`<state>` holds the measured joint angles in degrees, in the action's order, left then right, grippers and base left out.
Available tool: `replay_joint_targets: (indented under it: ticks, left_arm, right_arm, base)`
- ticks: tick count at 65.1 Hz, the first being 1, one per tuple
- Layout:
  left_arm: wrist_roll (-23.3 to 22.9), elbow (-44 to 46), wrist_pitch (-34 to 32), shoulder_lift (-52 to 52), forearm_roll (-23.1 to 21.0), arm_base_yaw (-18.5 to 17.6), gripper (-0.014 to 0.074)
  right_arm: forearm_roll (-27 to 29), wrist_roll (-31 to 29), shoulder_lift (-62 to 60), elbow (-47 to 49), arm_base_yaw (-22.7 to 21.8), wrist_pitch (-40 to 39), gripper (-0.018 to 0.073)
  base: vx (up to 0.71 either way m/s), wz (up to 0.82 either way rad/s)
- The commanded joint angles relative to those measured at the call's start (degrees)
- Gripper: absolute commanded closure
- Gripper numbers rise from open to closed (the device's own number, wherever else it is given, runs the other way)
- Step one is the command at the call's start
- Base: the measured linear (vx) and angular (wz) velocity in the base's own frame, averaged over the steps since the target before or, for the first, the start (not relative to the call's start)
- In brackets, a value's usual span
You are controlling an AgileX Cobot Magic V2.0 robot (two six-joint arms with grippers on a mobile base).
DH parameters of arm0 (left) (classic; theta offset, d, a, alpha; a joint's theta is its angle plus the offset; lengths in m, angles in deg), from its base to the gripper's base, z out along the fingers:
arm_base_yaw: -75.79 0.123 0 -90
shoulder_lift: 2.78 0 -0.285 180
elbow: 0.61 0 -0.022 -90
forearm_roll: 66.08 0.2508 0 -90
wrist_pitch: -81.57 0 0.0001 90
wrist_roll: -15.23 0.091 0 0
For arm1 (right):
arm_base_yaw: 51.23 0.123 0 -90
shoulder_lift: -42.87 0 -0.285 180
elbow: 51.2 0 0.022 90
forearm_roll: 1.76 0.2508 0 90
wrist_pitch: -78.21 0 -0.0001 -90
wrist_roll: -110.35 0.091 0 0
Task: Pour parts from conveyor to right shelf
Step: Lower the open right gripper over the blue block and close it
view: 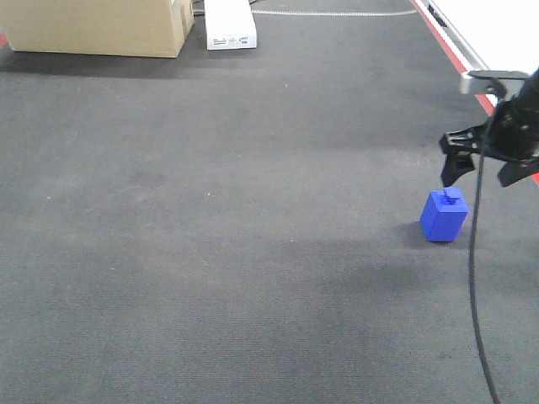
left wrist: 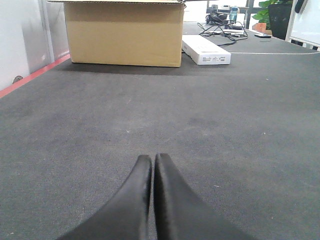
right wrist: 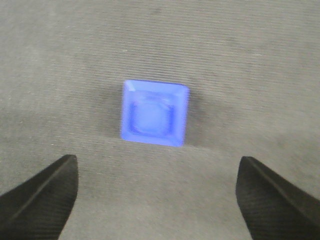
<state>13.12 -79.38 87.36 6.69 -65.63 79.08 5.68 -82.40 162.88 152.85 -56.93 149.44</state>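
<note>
Plainly, 1 small bright-blue plastic block (view: pixel 444 216) with a square knob on top sits upright on the wide dark-grey carpet-like belt (view: pixel 210 210), toward 4 o'clock in the front view, near the belt's red edge stripe (view: pixel 446 46). The black right gripper (view: pixel 482 168) hangs just above it, fingers spread wide with nothing between them. Its wrist view shows the block (right wrist: pixel 155 113) ahead between both tips. The left gripper (left wrist: pixel 152 159) has its 2 black fingers pressed together, empty. At 11 o'clock stands a brown cardboard box (view: pixel 101 25), and beside it a flat white carton (view: pixel 229 25) whose dark print is too small to read.
</note>
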Motion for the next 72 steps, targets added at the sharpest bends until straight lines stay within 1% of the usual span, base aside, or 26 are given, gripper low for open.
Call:
replay_joint_targets:
  ticks: [1,25,32,59,64,67,72]
  left_arm:
    - [-0.5,1.1,-4.5,0.8,-0.5,0.1,0.0602]
    - [-0.5,1.1,-4.5,0.8,-0.5,0.1,0.0602]
    - [-0.5,1.1,-4.5,0.8,-0.5,0.1,0.0602]
    - [-0.5,1.1,-4.5,0.8,-0.5,0.1,0.0602]
    - [-0.5,1.1,-4.5,0.8,-0.5,0.1,0.0602]
    - [-0.5,1.1,-4.5,0.8,-0.5,0.1,0.0602]
    - [-0.5,1.1,-4.5,0.8,-0.5,0.1,0.0602]
  right_arm:
    - [0.0,-0.6,-1.4,1.7,0.3,-1.0,-0.0042]
    - [0.0,-0.4,4.4,4.9,0.3,-4.0,-0.0035]
    - [0.9,-0.4,6.3,6.2,0.3,-4.2,-0.0035]
    - [1.3,-0.6,11.5,6.3,0.3,-5.2,-0.0028]
    - [1.3,-0.6,11.6,6.3,0.3,-5.3,0.0008]
    - [1.3,-0.6,11.6,6.3,0.3,-5.6,0.0047]
    - [1.3,-0.6,11.6,6.3,0.3,-5.7,0.0173]
  base:
    - [0.00,0.00]
    - [0.00,0.00]
    - [0.00,0.00]
    - [0.00,0.00]
    - [0.00,0.00]
    - [0.00,0.00]
    - [0.00,0.00]
